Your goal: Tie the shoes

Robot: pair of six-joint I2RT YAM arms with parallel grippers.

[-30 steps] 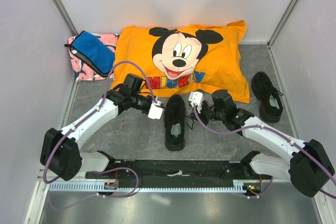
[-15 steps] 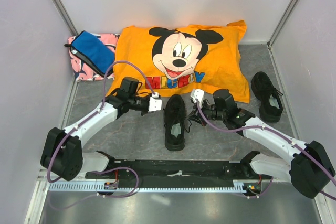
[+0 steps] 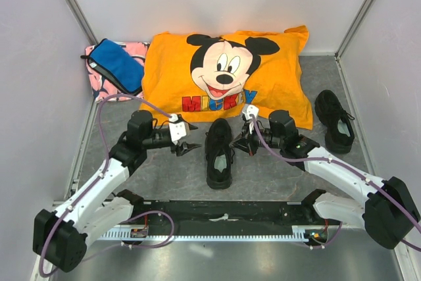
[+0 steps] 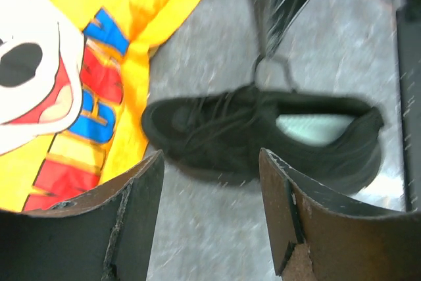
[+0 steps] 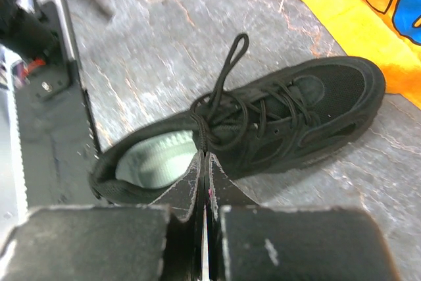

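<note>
One black shoe (image 3: 219, 153) lies in the middle of the table, toe toward the orange pillow; it also fills the left wrist view (image 4: 263, 136) and the right wrist view (image 5: 276, 120). The other shoe (image 3: 335, 121) sits at the far right. My right gripper (image 3: 241, 144) is at the middle shoe's right side, shut (image 5: 205, 161) on a strand of its black lace, which runs taut from the knot. A free lace loop (image 5: 231, 64) sticks out on the far side. My left gripper (image 3: 187, 138) hovers left of the shoe, open and empty (image 4: 210, 208).
The orange Mickey pillow (image 3: 223, 77) lies just behind the middle shoe. A blue pouch (image 3: 117, 65) rests on a pink cloth (image 3: 99, 90) at the back left. A black rail (image 3: 223, 214) runs along the near edge. Walls close both sides.
My left gripper has opened, let go at the shoe, and pulled back to the left. The right gripper stays shut on the lace and has shifted slightly toward the shoe.
</note>
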